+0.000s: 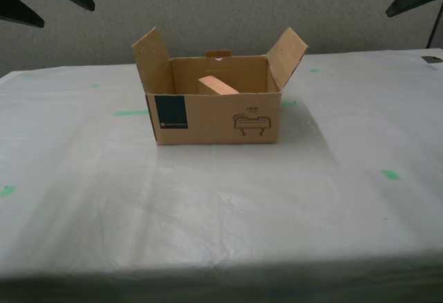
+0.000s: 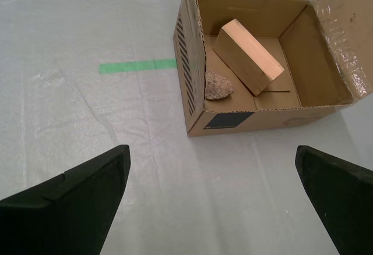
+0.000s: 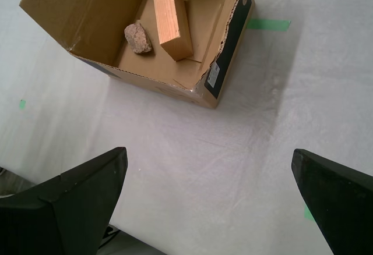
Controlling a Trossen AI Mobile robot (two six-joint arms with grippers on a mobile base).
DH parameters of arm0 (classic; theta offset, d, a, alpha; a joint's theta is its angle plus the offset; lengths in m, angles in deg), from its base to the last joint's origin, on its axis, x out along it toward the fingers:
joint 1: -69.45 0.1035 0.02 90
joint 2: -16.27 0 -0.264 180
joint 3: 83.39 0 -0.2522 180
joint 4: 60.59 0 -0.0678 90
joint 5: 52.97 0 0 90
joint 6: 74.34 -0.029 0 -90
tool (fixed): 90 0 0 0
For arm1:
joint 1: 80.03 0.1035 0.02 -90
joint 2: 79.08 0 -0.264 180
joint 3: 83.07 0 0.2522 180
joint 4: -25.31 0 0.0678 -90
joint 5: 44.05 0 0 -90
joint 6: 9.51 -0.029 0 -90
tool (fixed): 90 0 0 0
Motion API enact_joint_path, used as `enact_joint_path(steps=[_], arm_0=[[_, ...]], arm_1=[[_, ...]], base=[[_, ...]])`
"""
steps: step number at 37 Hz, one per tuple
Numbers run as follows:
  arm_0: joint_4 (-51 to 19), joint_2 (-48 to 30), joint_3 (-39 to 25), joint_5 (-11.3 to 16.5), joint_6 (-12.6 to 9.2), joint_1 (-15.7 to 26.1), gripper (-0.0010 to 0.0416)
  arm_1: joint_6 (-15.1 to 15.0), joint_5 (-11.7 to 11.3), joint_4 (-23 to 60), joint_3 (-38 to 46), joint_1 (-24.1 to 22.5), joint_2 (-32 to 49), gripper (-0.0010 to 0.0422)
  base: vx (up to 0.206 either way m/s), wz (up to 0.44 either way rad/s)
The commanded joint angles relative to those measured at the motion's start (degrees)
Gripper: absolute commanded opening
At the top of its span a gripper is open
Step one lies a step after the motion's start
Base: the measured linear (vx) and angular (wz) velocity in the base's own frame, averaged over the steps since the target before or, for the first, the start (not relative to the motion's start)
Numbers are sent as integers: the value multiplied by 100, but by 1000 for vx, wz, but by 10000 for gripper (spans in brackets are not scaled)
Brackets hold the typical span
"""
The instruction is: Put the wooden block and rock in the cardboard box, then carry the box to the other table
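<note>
Both grippers hang above the table with nothing between their fingers: my first gripper (image 3: 210, 202) has its two dark fingers spread wide apart, and my second gripper (image 2: 213, 199) is spread just as wide, each well clear of the cardboard box (image 1: 214, 118). One cardboard box stands on the other table (image 1: 221, 206), the one draped in a wrinkled white sheet, with its flaps upright and its dark teal label and small line drawing facing the exterior camera. Inside the box lie two things. One wooden block (image 2: 247, 57) rests tilted, one end propped against a box wall. One rock (image 2: 217, 86) sits on the box floor just beside the block's lower end, in the corner behind the label. Several green tape marks dot the sheet around the box; one green strip (image 2: 137, 66) lies just beside the box's side wall.
</note>
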Motion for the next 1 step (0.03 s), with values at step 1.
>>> enact_joint_path(steps=[1], arm_0=[[11,0,0,-17,-15,2,394]], arm_1=[[22,-11,-7,0,0,-2,387]], base=[[0,0]])
